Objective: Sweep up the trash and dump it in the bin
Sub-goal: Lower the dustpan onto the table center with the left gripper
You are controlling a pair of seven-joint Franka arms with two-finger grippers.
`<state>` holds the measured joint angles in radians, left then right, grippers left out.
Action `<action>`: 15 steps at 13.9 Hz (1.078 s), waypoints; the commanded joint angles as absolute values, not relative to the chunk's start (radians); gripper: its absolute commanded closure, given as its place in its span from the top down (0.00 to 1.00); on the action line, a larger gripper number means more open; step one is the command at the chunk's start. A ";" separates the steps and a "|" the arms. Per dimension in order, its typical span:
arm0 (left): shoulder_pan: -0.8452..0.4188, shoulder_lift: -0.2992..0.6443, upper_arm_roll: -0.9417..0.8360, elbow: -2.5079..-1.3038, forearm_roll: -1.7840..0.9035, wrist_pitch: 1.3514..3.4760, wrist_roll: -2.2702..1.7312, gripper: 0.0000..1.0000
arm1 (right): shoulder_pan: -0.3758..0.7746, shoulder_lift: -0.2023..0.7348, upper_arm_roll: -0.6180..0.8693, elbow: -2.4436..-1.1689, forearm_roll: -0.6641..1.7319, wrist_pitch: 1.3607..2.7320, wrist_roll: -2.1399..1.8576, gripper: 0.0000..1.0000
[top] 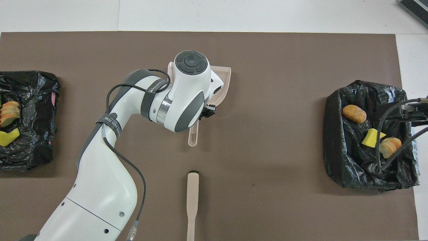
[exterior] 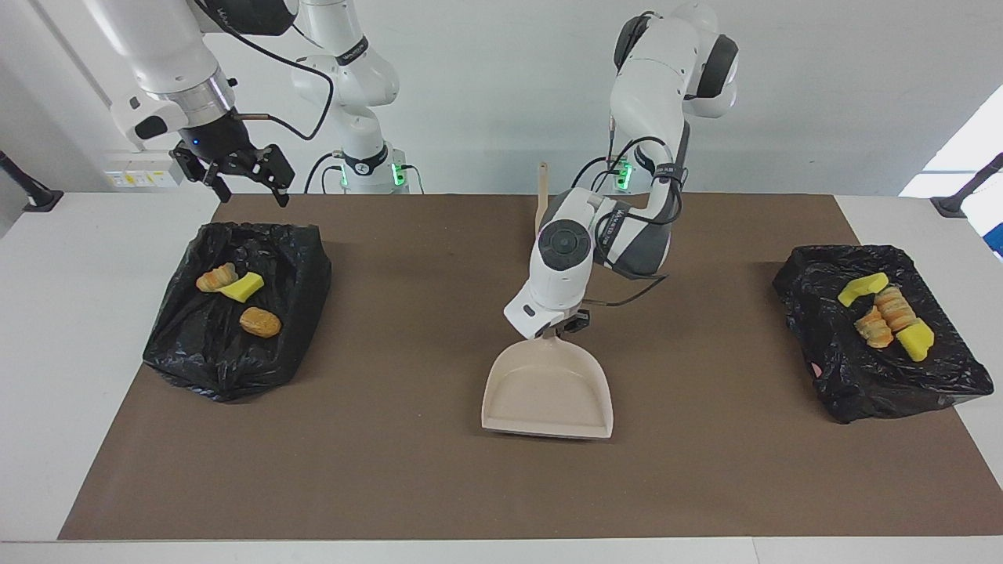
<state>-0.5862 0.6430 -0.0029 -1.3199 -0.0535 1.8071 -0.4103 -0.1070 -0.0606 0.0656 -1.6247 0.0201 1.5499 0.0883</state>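
Across the surface from the robots, the facing view gives you the dustpan [exterior: 548, 388] as your landmark, lying flat on the brown mat [exterior: 407, 470] in the middle. You see the left claw [exterior: 561, 330] clamped shut on the dustpan's handle, though the wrist hides most of it. Toward the right arm's end from the dustpan sits a black-bagged bin [exterior: 235, 309] with three bits of trash [exterior: 239, 298] in it; toward the left arm's end sits a second black-bagged bin [exterior: 878, 333] with four bits of trash [exterior: 885, 313]. You find the right claw [exterior: 247, 184] up in the air with its fingers spread wide and empty, over the robots' edge of its bin. The brush [exterior: 542, 200] lies nearer the robots than the dustpan, mostly hidden by the left arm.

From overhead, the left arm covers most of the dustpan [top: 223, 83], but you get the handle end [top: 193, 135] poking out toward the robots, which the facing view hides. You also see the brush [top: 192, 201] here, its handle cut off by the picture's bottom edge, well apart from the dustpan and lying lengthwise. Of the right claw, only cables and a dark edge show over the bin [top: 347, 140].
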 commanded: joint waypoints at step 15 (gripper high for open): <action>-0.503 0.303 0.038 -1.572 -0.051 1.793 -0.417 1.00 | -0.114 -0.069 0.071 -1.638 0.031 1.562 0.101 1.00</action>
<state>-0.5340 0.4540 0.0303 -1.4184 -0.0526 1.7875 -0.4223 -0.1070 -0.0606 0.0656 -1.6247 0.0201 1.5499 0.0883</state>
